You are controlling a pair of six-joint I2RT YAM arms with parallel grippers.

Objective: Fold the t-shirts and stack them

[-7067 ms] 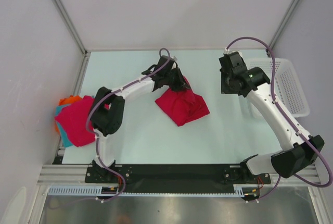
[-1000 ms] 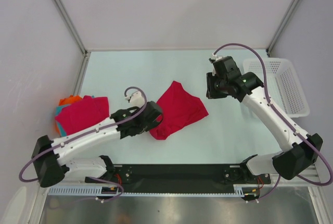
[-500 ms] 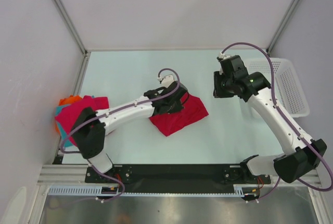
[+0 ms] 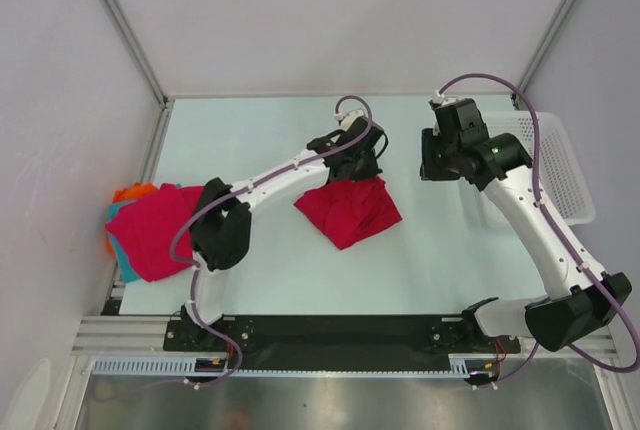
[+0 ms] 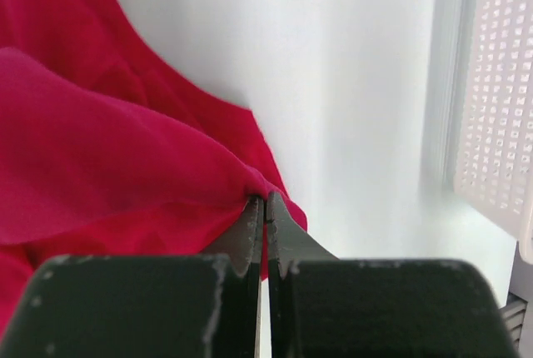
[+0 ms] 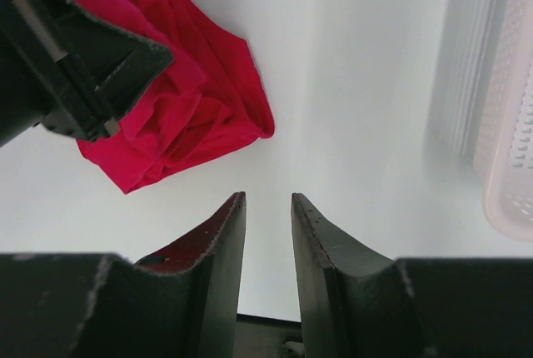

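A crimson-red t-shirt (image 4: 350, 210) lies bunched and partly folded in the middle of the table. My left gripper (image 4: 362, 162) is at its far edge, shut on a pinch of the red cloth (image 5: 166, 166), fingertips (image 5: 252, 212) pressed together around it. My right gripper (image 4: 432, 162) hovers to the right of the shirt, open and empty; its wrist view shows the shirt (image 6: 191, 116) ahead on the left, with the left gripper's black body over it. A stack of folded garments (image 4: 150, 230), red on top with orange and teal edges, sits at the left edge.
A white plastic mesh basket (image 4: 550, 165) stands at the table's right edge, partly under the right arm; it also shows in the left wrist view (image 5: 500, 91) and the right wrist view (image 6: 508, 125). The left arm reaches diagonally across the table.
The left gripper has swept from the shirt's near left corner up and to the right to its far edge, carrying cloth over; the shirt is now more bunched. The right gripper shifted slightly right.
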